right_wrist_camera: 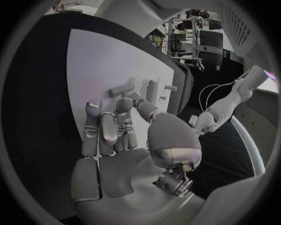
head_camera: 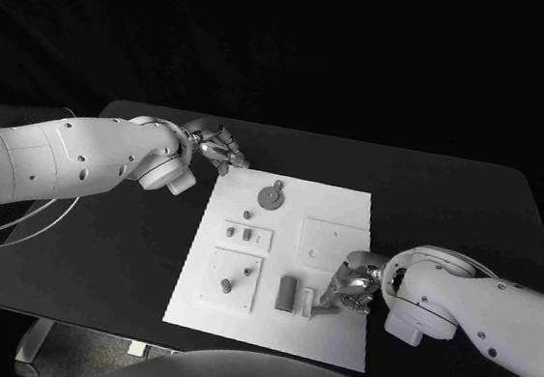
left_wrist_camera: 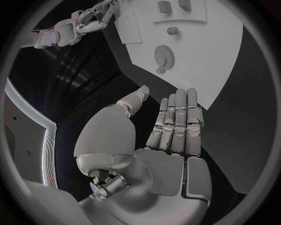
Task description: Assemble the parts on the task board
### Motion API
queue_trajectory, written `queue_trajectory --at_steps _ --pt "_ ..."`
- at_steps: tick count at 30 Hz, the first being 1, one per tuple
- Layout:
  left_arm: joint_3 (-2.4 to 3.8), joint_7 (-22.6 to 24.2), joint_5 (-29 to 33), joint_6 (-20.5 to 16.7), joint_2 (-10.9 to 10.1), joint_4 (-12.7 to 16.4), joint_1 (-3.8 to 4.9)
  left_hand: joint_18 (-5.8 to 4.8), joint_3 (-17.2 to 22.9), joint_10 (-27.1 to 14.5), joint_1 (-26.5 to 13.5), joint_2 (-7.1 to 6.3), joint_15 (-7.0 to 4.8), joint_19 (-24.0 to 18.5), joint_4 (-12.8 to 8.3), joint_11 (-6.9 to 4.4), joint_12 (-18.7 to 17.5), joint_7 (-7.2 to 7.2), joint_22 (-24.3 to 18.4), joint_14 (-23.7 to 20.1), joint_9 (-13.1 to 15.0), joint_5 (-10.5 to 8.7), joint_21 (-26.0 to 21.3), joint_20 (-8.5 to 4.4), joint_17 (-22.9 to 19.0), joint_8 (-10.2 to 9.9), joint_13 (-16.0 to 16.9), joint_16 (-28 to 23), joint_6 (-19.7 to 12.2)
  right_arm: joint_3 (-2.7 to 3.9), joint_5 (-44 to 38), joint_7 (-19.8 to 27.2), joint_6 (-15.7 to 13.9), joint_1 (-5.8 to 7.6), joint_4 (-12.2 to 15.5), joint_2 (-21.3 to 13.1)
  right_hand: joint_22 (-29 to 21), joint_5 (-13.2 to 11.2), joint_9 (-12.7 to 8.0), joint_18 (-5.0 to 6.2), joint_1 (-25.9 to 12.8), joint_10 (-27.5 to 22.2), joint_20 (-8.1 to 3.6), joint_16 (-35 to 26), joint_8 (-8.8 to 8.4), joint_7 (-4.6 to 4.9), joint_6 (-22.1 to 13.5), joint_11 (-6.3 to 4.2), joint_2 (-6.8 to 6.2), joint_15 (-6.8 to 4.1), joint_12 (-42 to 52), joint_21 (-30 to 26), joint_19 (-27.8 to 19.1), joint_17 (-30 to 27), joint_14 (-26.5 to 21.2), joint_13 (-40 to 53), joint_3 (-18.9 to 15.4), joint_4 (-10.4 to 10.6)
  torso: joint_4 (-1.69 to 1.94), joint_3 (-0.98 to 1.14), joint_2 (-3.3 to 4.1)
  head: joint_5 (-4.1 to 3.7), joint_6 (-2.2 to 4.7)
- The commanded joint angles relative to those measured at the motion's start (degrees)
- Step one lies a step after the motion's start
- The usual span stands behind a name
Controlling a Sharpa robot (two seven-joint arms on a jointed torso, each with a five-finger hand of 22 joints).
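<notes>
Right hand (head_camera: 351, 288) fingers spread, empty, over task board (head_camera: 317, 338); left hand (head_camera: 215, 148) spread, empty; one gear (head_camera: 271, 195), several pegs.

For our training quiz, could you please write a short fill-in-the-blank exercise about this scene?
1. The task board is a ____ plate on the black table.
2. The round gear-like part lies near the board's far edge, closest to the ____ robot hand.
3. The right robot hand hovers over the board's ____ edge, beside the upright parts.

Missing words: white; left; right
</notes>
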Motion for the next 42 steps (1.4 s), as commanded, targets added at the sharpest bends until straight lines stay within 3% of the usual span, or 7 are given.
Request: queue_trajectory --at_steps 1,7,10,13,15,22,42 --pt "0.03 0.2 0.0 0.5 0.1 0.1 0.06 0.89 -0.2 -0.2 0.3 0.14 0.14 0.2 -0.2 0.04 0.4 0.05 0.1 0.4 0.1 -0.17 -0.2 -0.03 0.1 -0.2 -0.1 -0.3 -0.2 -0.03 -1.5 0.2 1.2 -0.02 -0.3 0.2 0.8 -0.3 -0.1 1.19 -0.1 0.5 -0.16 0.2 -0.38 0.16 0.2 0.06 -0.65 0.31 0.3 0.3 0.1 -0.1 0.1 -0.1 -0.5 -0.1 -0.01 -0.04 -0.02 -0.03 0.01" --pt "0.03 0.2 -0.1 0.6 0.1 0.1 0.06 0.89 -0.2 -0.2 0.3 0.15 0.14 0.2 -0.2 0.04 0.4 0.05 0.1 0.4 0.1 -0.17 -0.2 -0.03 0.1 -0.2 -0.1 -0.3 -0.2 -0.04 -5.9 0.6 1.8 -0.03 0.2 0.4 0.5 -0.3 -0.4 1.19 -3.1 0.0 0.13 -0.2 -0.83 0.50 -0.3 0.40 -3.71 0.32 -0.1 0.0 0.0 -1.6 -1.0 -0.2 -2.1 0.6 0.02 0.03 0.02 0.02 0.01" --pt "0.03 0.2 -0.1 0.6 0.0 0.1 0.06 0.89 -0.2 -0.2 0.3 0.16 0.14 0.2 -0.2 0.04 0.4 0.05 0.1 0.4 0.1 -0.17 -0.2 -0.03 0.1 -0.2 -0.1 -0.3 -0.2 -0.04 -11.2 1.5 1.4 -0.03 0.7 0.4 0.1 -0.2 -0.6 1.19 -5.9 -0.4 0.13 -0.5 -1.16 0.65 -0.7 0.58 -7.50 0.22 -0.3 -0.5 0.1 -2.5 -1.6 -0.3 -1.9 2.7 -0.01 0.05 0.01 0.08 0.01" --pt "0.03 0.2 -0.1 0.6 0.0 0.1 0.06 0.89 -0.2 -0.2 0.3 0.16 0.14 0.2 -0.2 0.04 0.4 0.05 0.1 0.4 0.1 -0.17 -0.3 -0.03 0.1 -0.2 -0.1 -0.3 -0.2 -0.04 -19.7 3.6 0.6 -0.03 1.5 -0.2 -0.3 -0.4 -0.9 1.19 -7.3 -0.6 -0.26 -0.7 -1.57 0.77 -1.2 0.85 -12.30 -0.05 -0.1 -0.8 0.5 -3.1 -2.0 -0.2 1.2 7.2 -0.02 0.04 0.02 0.15 0.01" --pt "0.03 0.2 -0.1 0.7 -0.1 0.1 0.06 0.89 -0.2 -0.2 0.3 0.17 0.14 0.2 -0.2 0.04 0.4 0.05 0.1 0.4 0.1 -0.17 -0.3 -0.03 0.1 -0.2 -0.1 -0.3 -0.2 -0.04 -21.5 5.2 -0.5 -0.03 1.8 -0.7 -0.3 -0.3 -1.0 1.19 -7.1 -0.7 -0.37 -0.7 -1.79 1.02 -1.7 0.88 -13.53 -0.14 0.0 -0.8 0.6 -3.5 -2.2 -0.2 1.8 7.9 0.00 0.04 0.02 0.18 0.01" --pt "0.02 0.2 -0.1 0.7 -0.2 0.1 0.06 0.89 -0.2 -0.2 0.3 0.16 0.14 0.2 -0.2 0.04 0.4 0.05 0.1 0.4 0.1 -0.17 -0.3 -0.03 0.2 -0.2 -0.1 -0.3 -0.2 -0.05 -27.9 10.8 -3.9 -0.03 2.9 -1.9 -0.2 -0.3 -1.3 1.19 -5.3 -0.9 -0.61 -0.8 -2.91 1.80 -4.1 1.62 -14.90 -0.18 0.4 -0.7 0.7 -3.9 -2.5 0.1 2.3 7.8 -0.05 0.03 0.00 0.30 0.01" --pt "0.02 0.2 -0.1 1.0 -0.3 0.1 0.06 0.90 -0.3 -0.2 0.4 0.18 0.13 0.3 -0.2 0.04 0.4 0.07 0.1 0.4 0.1 -0.18 -0.3 -0.04 0.2 -0.2 -0.1 -0.3 -0.2 -0.08 -41.5 16.9 -0.3 -0.05 4.6 -1.5 -0.1 -0.3 -1.8 1.19 0.1 -4.3 0.65 -1.8 -4.47 3.50 -8.1 3.29 -15.85 1.37 1.0 -1.7 -1.5 -7.5 -7.2 0.6 1.5 3.6 -0.03 -0.01 0.00 0.23 0.01"
